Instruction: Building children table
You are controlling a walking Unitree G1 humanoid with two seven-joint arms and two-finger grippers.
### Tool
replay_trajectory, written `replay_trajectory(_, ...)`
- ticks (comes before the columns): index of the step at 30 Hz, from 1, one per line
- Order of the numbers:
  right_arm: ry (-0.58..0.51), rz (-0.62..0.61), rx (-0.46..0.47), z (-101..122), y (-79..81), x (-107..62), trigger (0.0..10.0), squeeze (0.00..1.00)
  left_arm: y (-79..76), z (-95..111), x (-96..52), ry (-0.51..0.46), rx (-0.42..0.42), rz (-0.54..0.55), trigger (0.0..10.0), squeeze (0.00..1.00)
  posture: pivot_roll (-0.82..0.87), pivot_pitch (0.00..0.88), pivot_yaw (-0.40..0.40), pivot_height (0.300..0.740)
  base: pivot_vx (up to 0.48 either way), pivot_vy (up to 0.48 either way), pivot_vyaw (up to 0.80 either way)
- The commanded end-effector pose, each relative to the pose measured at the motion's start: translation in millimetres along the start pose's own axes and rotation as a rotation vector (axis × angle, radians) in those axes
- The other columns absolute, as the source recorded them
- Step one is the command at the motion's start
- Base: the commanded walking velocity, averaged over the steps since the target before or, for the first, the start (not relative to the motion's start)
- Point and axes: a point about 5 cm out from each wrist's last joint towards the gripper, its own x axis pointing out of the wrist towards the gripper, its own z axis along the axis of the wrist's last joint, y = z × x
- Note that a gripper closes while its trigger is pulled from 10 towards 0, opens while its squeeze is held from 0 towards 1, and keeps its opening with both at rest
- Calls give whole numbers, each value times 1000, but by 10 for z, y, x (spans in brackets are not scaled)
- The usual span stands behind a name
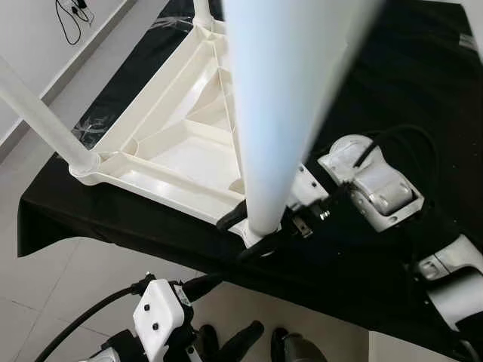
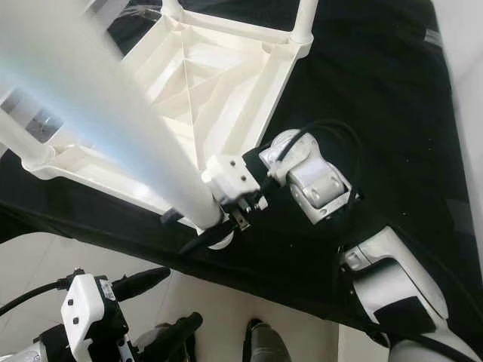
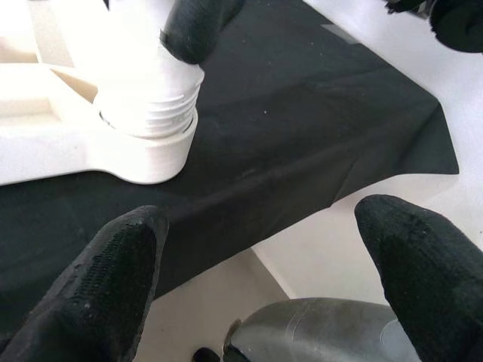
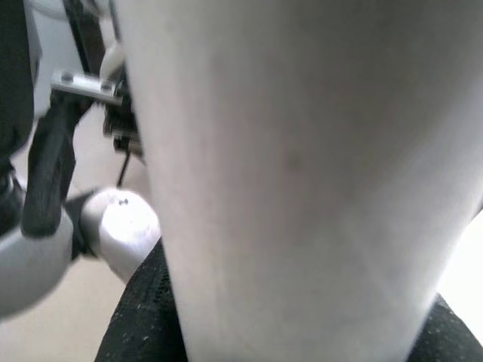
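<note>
A white plastic table top (image 1: 173, 143) lies upside down on a black cloth (image 1: 392, 75). A long white leg (image 1: 287, 98) stands upright in its near corner socket, and the threaded foot (image 3: 147, 113) of that leg sits in the socket. My right gripper (image 1: 249, 232) is shut around the leg just above the socket, one black finger (image 3: 196, 26) lying across it. In the right wrist view the leg (image 4: 302, 181) is pressed close against a finger pad (image 4: 143, 324). My left gripper (image 2: 157, 308) hangs open in front of the cloth's front edge, holding nothing.
Another leg (image 1: 41, 117) stands in the left corner socket, and two more (image 1: 202, 11) (image 2: 306, 19) stand in the far corners. The cloth's front edge (image 1: 151, 249) drops to pale floor tiles. A black cable (image 1: 72, 19) lies by the wall. Crumpled clear wrap (image 1: 94, 128) rests on the cloth.
</note>
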Motion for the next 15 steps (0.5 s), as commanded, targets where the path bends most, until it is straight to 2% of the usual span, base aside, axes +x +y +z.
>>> replay_trajectory(1, -41, -16, 40, -38, -28, -1, 10000, 0, -12, -43, -6, 10, -26, 1, 10000, 0, 36, 306, 1, 740, 0, 0, 0)
replay_trajectory(7, -119, -72, 71, -75, -94, -11, 10000, 0, -12, -38, -2, 6, -28, 2, 10000, 0, 34, 312, 4, 740, 0, 0, 0)
replay_trajectory(11, -124, -83, 74, -88, -103, -8, 10000, 0, -11, -38, -2, 5, -29, 1, 10000, 0, 34, 312, 4, 740, 0, 0, 0)
replay_trajectory(15, -127, -174, 100, -175, -135, 19, 10000, 0, -5, -39, 4, 5, -30, -2, 10000, 0, 31, 314, 2, 740, 0, 0, 0)
